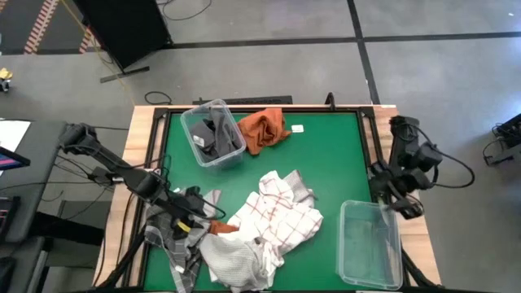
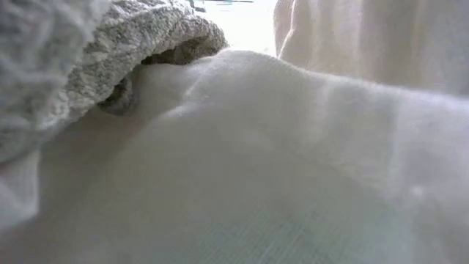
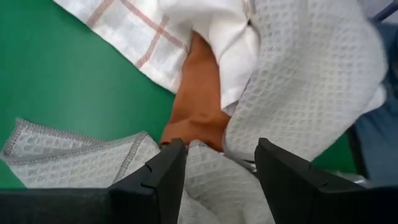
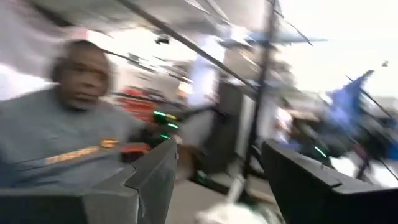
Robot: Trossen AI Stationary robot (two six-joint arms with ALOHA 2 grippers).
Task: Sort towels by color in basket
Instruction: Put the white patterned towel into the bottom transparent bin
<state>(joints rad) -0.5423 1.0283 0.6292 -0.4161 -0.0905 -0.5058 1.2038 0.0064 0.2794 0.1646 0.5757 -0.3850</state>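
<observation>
My left gripper [image 1: 198, 213] [image 3: 221, 148] is open, low over the grey plaid towel [image 1: 175, 244] [image 3: 74, 162] at the table's near left corner. A hump of pale waffle cloth [image 3: 217, 186] sits between its fingers. Beside it lie the plain white towel [image 1: 236, 260] and the white towel with red grid lines [image 1: 281, 210] [image 3: 137, 31]. An orange cloth [image 1: 221, 228] [image 3: 196, 106] pokes out from under them. A rust-orange towel [image 1: 262, 129] lies at the far side. The dark grey towel [image 1: 216, 132] sits in a clear bin [image 1: 195, 122]. My right gripper [image 1: 407, 203] [image 4: 217, 155] is open, raised at the right edge. My left gripper comes at the grey plaid towel slanting down from the table's left. A raised fold of pale waffle cloth [image 3: 214, 177] fills the gap between its open fingers [image 3: 165, 174]. The towel lies slack on the table. I cannot tell whether the fingers touch it.
An empty clear bin [image 1: 370, 244] stands at the near right corner. Bare green table [image 1: 326, 155] lies between the bins. White and grey cloth [image 2: 242, 161] right in front of the low camera blocks that view. A person [image 4: 68, 130] shows in the room beyond the table.
</observation>
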